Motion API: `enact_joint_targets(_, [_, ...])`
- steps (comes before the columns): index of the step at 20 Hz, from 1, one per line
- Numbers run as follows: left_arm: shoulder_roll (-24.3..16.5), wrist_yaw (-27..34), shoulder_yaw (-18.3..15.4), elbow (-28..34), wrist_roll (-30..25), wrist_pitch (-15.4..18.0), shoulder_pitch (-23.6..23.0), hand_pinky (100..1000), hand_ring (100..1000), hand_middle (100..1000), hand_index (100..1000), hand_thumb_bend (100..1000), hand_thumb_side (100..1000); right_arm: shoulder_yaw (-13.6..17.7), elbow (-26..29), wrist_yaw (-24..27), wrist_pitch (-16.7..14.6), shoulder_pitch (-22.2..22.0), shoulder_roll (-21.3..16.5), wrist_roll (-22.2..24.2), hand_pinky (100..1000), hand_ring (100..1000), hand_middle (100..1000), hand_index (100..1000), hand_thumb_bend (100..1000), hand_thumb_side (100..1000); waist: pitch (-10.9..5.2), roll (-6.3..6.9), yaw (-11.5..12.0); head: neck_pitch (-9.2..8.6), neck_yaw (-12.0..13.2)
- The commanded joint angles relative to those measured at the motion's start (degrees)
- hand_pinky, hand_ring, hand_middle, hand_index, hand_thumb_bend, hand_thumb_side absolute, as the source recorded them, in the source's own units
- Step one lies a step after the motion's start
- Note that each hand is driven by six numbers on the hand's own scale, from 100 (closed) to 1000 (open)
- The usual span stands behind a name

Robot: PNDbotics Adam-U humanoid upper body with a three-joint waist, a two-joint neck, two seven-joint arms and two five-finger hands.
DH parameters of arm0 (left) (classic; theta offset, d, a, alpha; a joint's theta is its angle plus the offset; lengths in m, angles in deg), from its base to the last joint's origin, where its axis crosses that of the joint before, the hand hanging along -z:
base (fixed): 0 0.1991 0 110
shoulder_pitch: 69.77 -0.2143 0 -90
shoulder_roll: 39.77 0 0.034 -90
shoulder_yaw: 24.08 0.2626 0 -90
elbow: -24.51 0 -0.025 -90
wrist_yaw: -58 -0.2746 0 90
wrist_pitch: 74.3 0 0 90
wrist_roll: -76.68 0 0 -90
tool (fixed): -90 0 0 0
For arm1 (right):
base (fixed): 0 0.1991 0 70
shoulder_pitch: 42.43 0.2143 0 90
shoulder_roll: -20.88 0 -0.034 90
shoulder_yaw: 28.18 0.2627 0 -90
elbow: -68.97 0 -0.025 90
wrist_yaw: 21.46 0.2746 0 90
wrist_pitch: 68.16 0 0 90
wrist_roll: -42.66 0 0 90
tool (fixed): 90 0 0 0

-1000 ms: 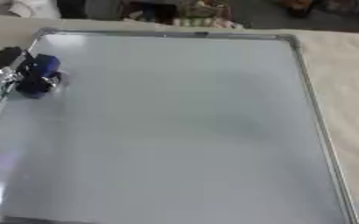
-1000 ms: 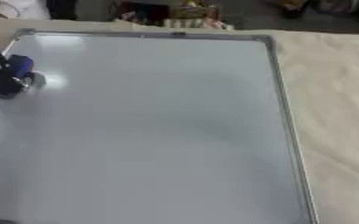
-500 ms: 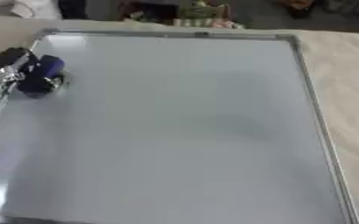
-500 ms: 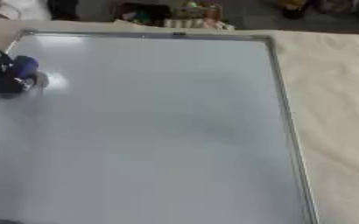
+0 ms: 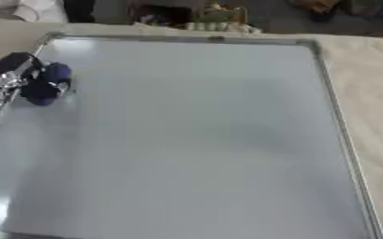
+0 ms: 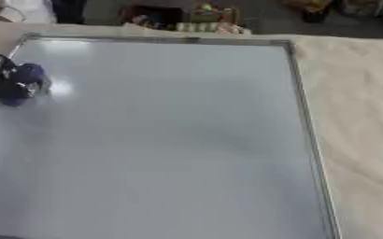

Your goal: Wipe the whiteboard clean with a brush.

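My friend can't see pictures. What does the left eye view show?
A big whiteboard with a metal frame lies flat on a beige cloth and looks clean. At its upper left edge the robot's left hand holds a dark blue brush against the board. Clutter sits blurred along the far edge.

Pale grey whiteboard (image 5: 195, 140), silver frame; blue brush (image 5: 47, 84); beige cloth (image 5: 374, 93).

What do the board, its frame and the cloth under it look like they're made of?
The board looks like glossy white coated panel; light glares off it near the brush. Its frame seems thin silvery metal, perhaps aluminium. The cloth looks like matte beige fabric, slightly wrinkled.
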Motion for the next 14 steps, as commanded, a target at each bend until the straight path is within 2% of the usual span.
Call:
enact_joint_targets(1, [-0.5,0.7,-0.2,0.3,-0.9,0.2,0.4,639,768,704,466,385,564,0.5,0.8,-0.2,0.1,0.4,-1.3,0.1,862,863,698,847,100,1000,-1.6,-0.04,0.0,-0.54,0.1])
enact_joint_targets(9, [-0.5,0.2,-0.2,0.1,-1.2,0.8,0.4,638,767,700,370,459,646,0.5,0.8,-0.2,0.0,0.5,-1.3,0.0,862,863,694,847,100,1000,-1.45,-0.1,0.1,-0.7,0.2])
enact_joint_targets(13, [-0.5,-0.2,-0.3,0.0,-1.1,0.9,0.4,626,756,660,337,415,619,0.5,0.8,-0.1,-0.1,0.5,-1.3,0.0,862,863,693,847,100,1000,-1.39,-0.07,0.0,-0.71,0.2])
enact_joint_targets(14, [-0.5,-0.4,-0.3,-0.1,-1.1,0.8,0.4,619,752,643,333,371,591,0.5,0.8,-0.1,-0.2,0.5,-1.3,-0.1,862,863,693,847,100,1000,-1.38,-0.06,0.0,-0.72,0.2])
